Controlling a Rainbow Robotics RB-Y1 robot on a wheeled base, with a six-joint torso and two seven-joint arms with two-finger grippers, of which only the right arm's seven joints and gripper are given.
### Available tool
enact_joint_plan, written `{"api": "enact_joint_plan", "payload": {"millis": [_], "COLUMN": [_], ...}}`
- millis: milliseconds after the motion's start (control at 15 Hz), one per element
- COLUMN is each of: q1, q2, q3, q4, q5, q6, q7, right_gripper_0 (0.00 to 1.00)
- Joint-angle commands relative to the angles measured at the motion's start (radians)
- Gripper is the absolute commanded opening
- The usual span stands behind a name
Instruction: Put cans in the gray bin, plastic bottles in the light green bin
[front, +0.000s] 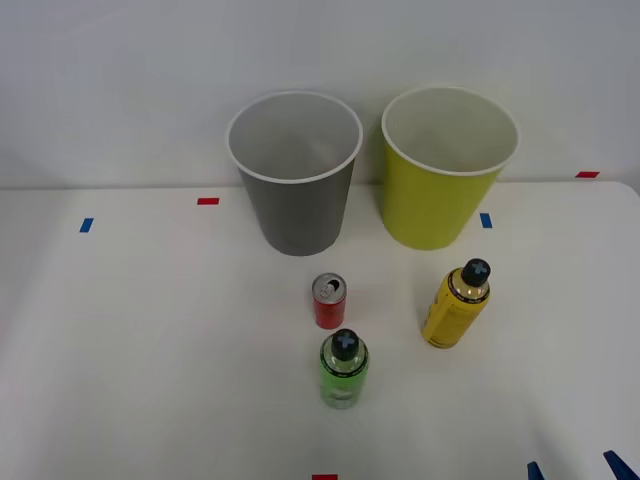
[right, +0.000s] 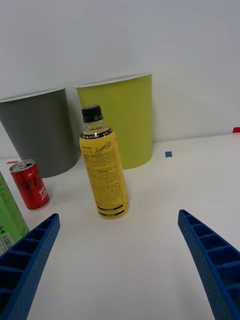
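Note:
The gray bin (front: 295, 170) (right: 42, 132) and the light green bin (front: 446, 165) (right: 124, 120) stand side by side at the back of the white table. In front of them the red can (front: 329, 301) (right: 30, 184) stands upright, with the clear green bottle (front: 344, 369) (right: 9, 220) just nearer to me. The yellow bottle (front: 457, 303) (right: 103, 166) stands upright to the right of the can. My right gripper (front: 577, 468) (right: 117, 260) is open at the table's near right corner, its blue fingers (right: 210, 262) wide apart, facing the yellow bottle with a clear gap to it.
Small red and blue tape marks (front: 207, 201) (front: 485, 220) dot the table near the bins, and one red mark (front: 325, 477) lies at the front edge. A white wall rises behind the bins.

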Motion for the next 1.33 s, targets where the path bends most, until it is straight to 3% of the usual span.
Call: {"api": "enact_joint_plan", "payload": {"millis": [67, 1333], "q1": [0.000, 0.000], "q2": [0.000, 0.000], "q3": [0.000, 0.000], "q4": [0.000, 0.000], "q5": [0.000, 0.000], "q6": [0.000, 0.000], "q7": [0.000, 0.000], "right_gripper_0": [0.82, 0.82]}}
